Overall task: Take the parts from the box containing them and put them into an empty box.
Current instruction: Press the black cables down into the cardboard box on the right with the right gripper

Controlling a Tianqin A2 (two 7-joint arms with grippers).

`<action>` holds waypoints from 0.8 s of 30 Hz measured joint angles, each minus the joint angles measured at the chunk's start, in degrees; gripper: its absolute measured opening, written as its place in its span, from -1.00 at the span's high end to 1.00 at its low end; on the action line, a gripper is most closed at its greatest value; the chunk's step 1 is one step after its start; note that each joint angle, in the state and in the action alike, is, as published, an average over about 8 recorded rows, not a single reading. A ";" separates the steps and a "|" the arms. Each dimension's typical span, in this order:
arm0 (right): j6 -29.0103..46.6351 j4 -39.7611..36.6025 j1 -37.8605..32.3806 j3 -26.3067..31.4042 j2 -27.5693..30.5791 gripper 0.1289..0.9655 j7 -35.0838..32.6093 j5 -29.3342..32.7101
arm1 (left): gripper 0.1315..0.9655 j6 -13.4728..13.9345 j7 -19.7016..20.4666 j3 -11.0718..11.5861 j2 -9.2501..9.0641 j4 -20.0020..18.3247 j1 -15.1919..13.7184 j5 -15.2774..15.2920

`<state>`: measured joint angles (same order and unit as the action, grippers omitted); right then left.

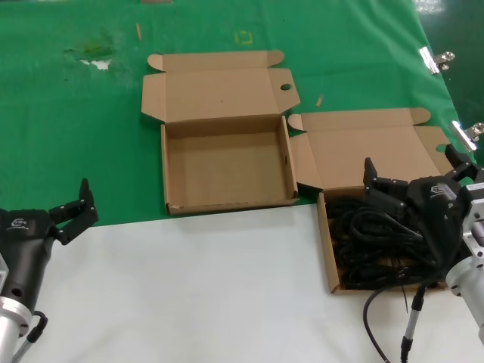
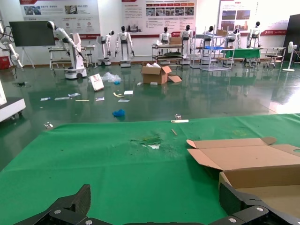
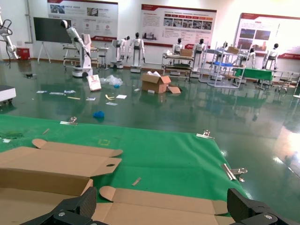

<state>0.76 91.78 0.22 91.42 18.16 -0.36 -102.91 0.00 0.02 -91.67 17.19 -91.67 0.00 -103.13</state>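
Head view: two shallow brown corrugated cardboard mailer boxes are sitting with lids folded back on a counter point(image 1: 189, 287) that is half green cloth, half white surface, as a two-armed robot is preparing to move cable bundles from one to the other.

The right gripper point(image 1: 412, 178) is hovering over the far edge of the brown cardboard box on the right, its jaws spread wide and pinching nothing. That box, nearest the robot's right arm, is holding the parts: black coiled power cables point(image 1: 374, 246) lying in a loose tangle across its tray. The open jaws, poised just above the pile, are suggesting a descent for a first grasp, though no cable is yet being touched.

The empty brown cardboard box with a small round hole in its lid point(image 1: 227, 162) is lying open toward the middle of the counter, just beside the full one, its bare tray facing up to receive the cables. Their closeness is keeping the carry short.

The left gripper point(image 1: 73, 212) is waiting at the robot's left, above the cloth's near edge and well apart from both boxes, jaws also spread and empty.

Both wrist views are looking out over the cloth to a glossy hall floor with other robots and scattered litter; silver binder clips point(image 3: 233, 171) are pinning the cloth at the counter's right edge.

Judging from the full tray, the transfer is still at its start.
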 joint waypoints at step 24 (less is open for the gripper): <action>0.00 0.00 0.00 0.00 0.00 -1.00 0.00 0.00 | -1.00 0.00 -0.01 0.00 0.00 0.00 0.00 0.00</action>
<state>0.76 91.78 0.22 91.42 18.16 -0.36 -102.91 0.00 0.00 -91.67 17.19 -91.67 0.00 -103.13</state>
